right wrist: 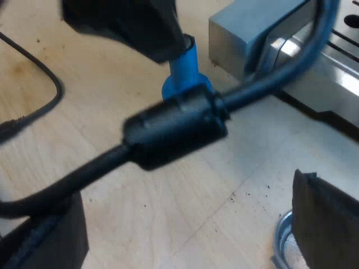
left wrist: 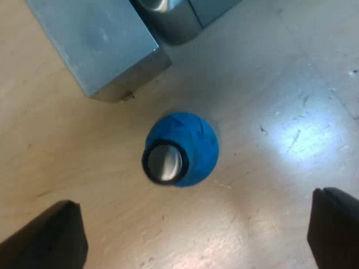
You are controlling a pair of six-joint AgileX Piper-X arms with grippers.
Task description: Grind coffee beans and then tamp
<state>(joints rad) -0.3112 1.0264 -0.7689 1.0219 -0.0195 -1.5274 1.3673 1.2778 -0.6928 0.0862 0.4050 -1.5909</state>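
A blue tamper (left wrist: 182, 148) stands upright on the wooden table, its round metal top ringed in black facing up at me. My left gripper (left wrist: 190, 241) hangs over it, open wide, one black finger on each side and well clear of it. From the right wrist view the tamper (right wrist: 184, 70) stands close to the machine's base, with the left gripper (right wrist: 168, 47) just above its top. My right gripper (right wrist: 188, 235) is open over bare wood, holding nothing. A round metal rim (right wrist: 282, 238), probably the holder's basket, lies beside one right finger (right wrist: 322, 224).
The espresso machine's metal base (left wrist: 101, 47) stands close by the tamper; its grated tray (right wrist: 336, 61) shows beyond. A few dark coffee grains (right wrist: 247, 193) are scattered on the wood. A thin black cable (right wrist: 50, 84) lies on the table farther off.
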